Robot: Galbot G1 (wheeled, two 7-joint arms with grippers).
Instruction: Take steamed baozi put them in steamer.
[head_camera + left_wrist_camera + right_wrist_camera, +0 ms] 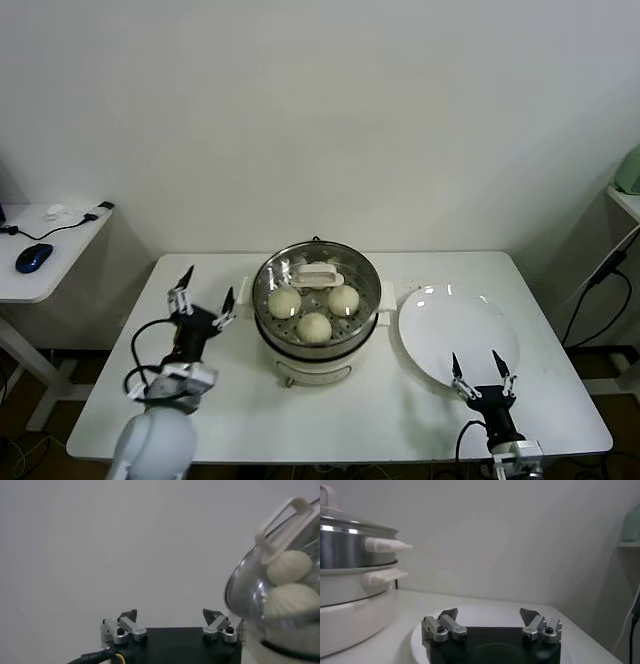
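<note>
inside the steamer (316, 305), three steamed baozi (314, 327), lid (317, 272) on, left gripper (206, 296) released beside it, right gripper (482, 377) released over plate (440, 320)

I can read no text, label, brand, number or sign anywhere here: not on the steamer (316, 312), not on its glass lid (316, 272), not on the white plate (458, 331), nor on the table (250, 400).

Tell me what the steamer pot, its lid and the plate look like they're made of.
Steamer: polished steel wall with mirror reflections, on a matte cream base, probably plastic. Lid: clear glass, since the baozi show through it. Plate: glossy white, likely ceramic, judging by its glare spots.
</note>
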